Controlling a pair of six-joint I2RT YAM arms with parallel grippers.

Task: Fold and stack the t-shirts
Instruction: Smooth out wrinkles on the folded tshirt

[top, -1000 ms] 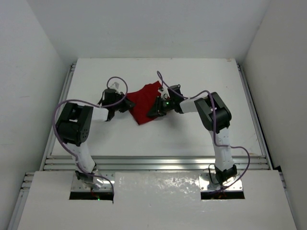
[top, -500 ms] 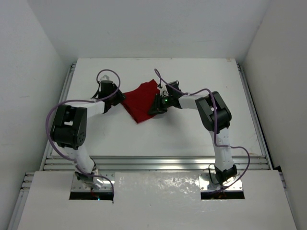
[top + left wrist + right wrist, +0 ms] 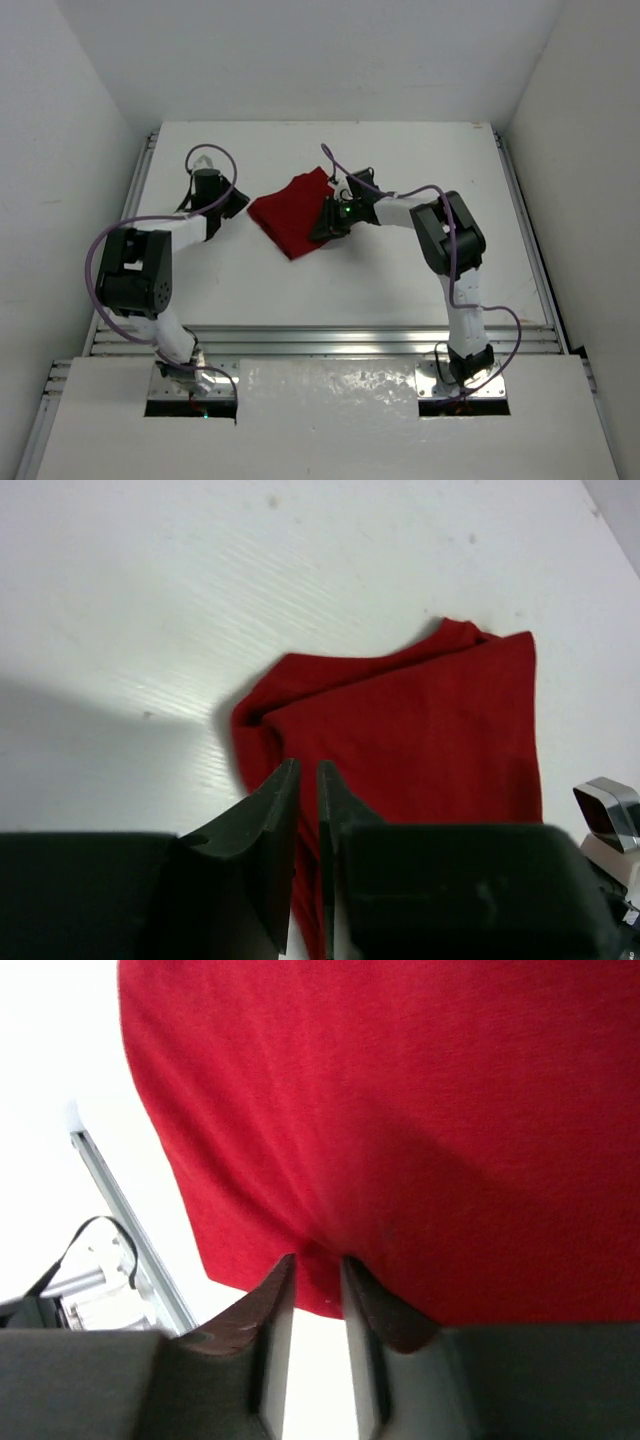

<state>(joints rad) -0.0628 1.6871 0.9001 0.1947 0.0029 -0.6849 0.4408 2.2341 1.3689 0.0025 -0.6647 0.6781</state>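
The dark red t-shirt [image 3: 292,212] lies crumpled and partly folded at the table's middle back. It also shows in the left wrist view [image 3: 420,730] and fills the right wrist view [image 3: 400,1110]. My left gripper [image 3: 233,203] is shut and empty, just left of the shirt's left corner; in its own view [image 3: 308,770] the jaws stand almost together above the shirt's edge. My right gripper [image 3: 322,228] is at the shirt's near right edge. In its own view [image 3: 315,1262] the fingertips stand slightly apart at the red hem, and the fabric puckers there.
The white table [image 3: 400,270] has aluminium rails along its near edge [image 3: 330,340] and its sides. White walls close it in on three sides. The right gripper's metal body shows at the right edge of the left wrist view [image 3: 605,815].
My left gripper has pulled back to the left, away from the shirt's left corner. The shirt has stayed in place. The right gripper has barely moved.
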